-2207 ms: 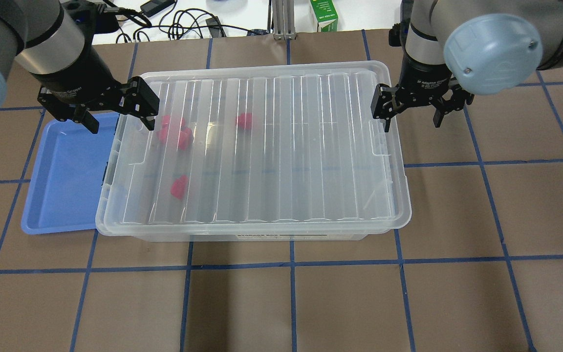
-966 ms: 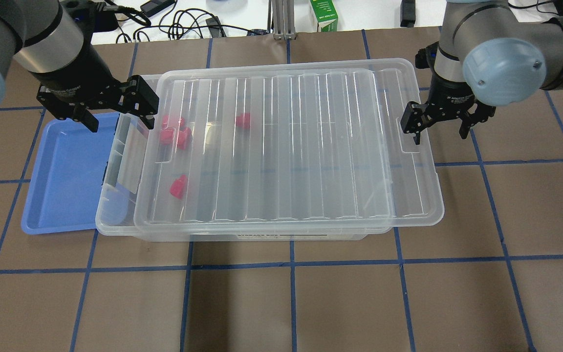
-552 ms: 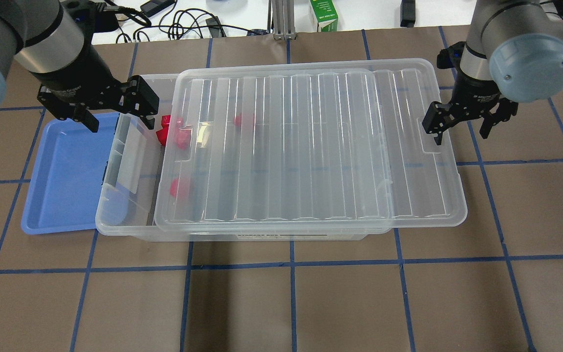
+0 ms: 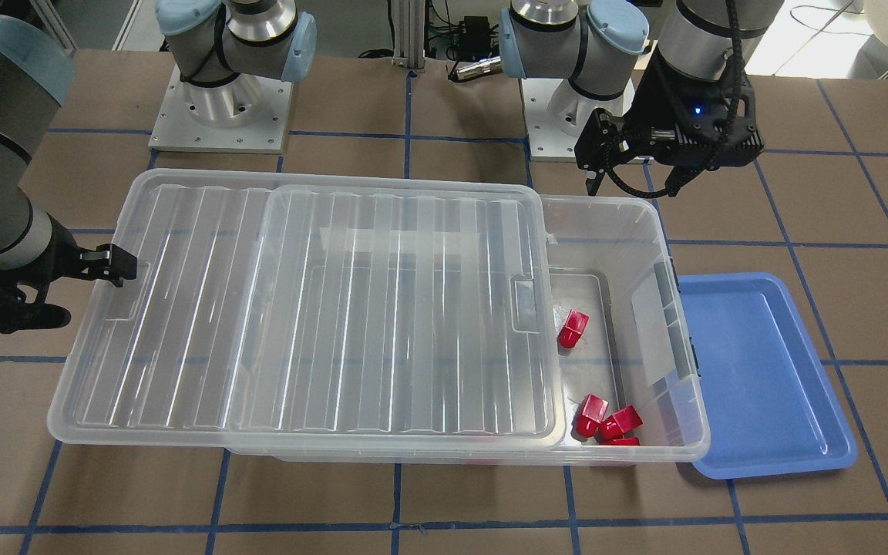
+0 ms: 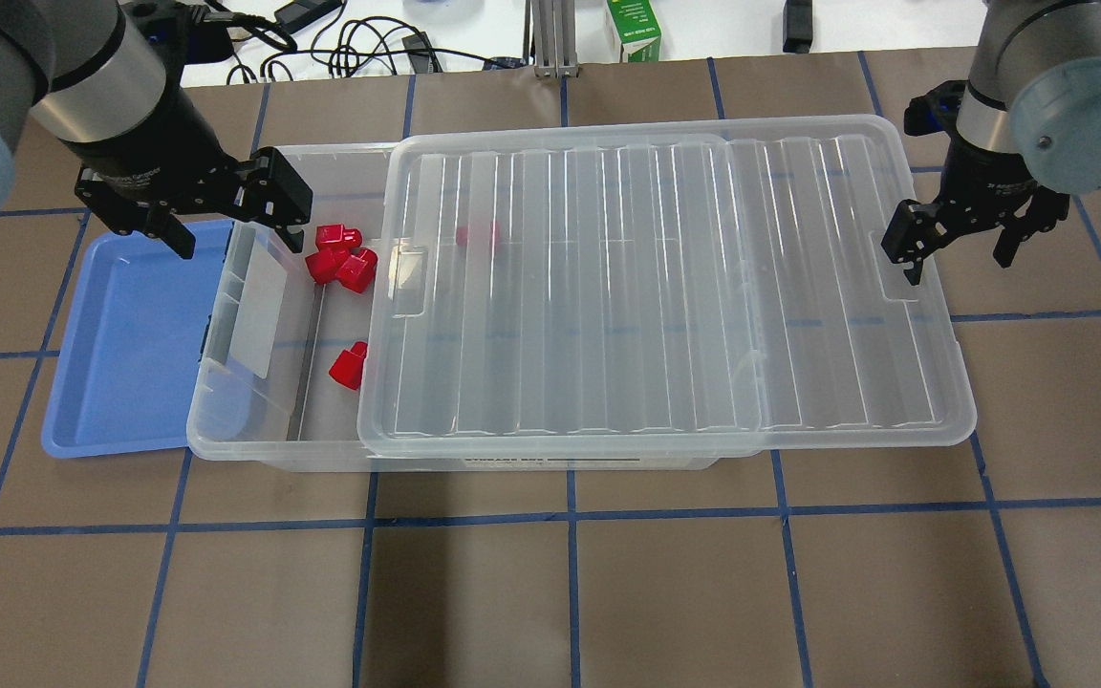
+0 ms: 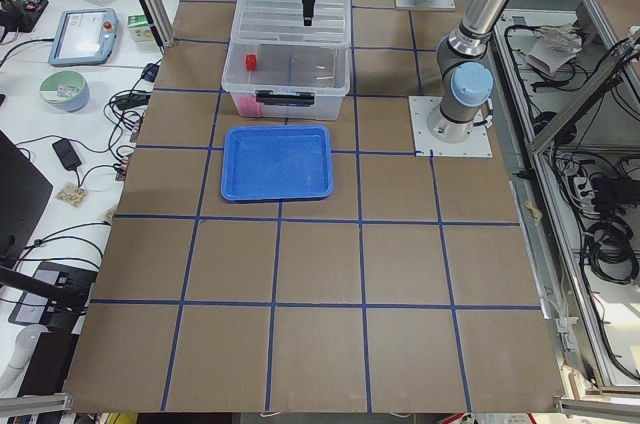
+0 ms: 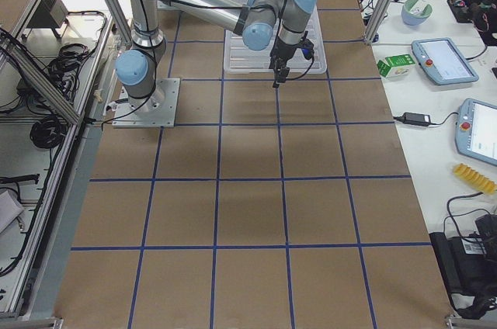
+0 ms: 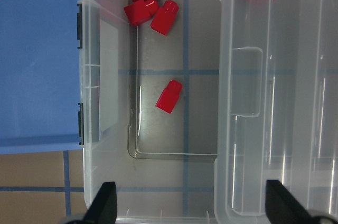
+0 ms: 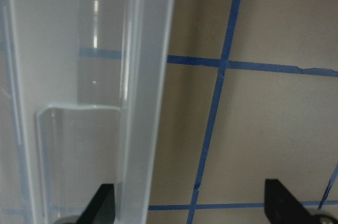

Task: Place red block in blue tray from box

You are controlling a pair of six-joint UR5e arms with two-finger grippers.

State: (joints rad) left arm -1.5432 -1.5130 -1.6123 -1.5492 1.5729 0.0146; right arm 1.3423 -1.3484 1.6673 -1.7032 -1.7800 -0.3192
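Observation:
The clear box [image 5: 245, 420] stands mid-table with its ribbed lid [image 5: 665, 287] slid toward my right, so its left end is uncovered. Three red blocks [image 5: 340, 258] cluster at the far side of the open end. One red block [image 5: 348, 365] lies alone, and another [image 5: 479, 236] shows blurred under the lid. The blue tray [image 5: 130, 334] lies empty against the box's left end. My left gripper [image 5: 230, 225] is open and empty above the box's left rim; its wrist view shows the lone block [image 8: 169, 96] below. My right gripper [image 5: 954, 250] is open, one finger in the lid's handle recess [image 9: 79, 145].
A green carton [image 5: 634, 29] and cables [image 5: 359, 43] lie beyond the table's far edge. The lid overhangs the box's right end. Brown table surface [image 5: 608, 592] with blue tape lines lies in front of the box.
My right gripper has moved to the right and the lid has slid with it, uncovering the box's left end and several red blocks. My left gripper has not moved.

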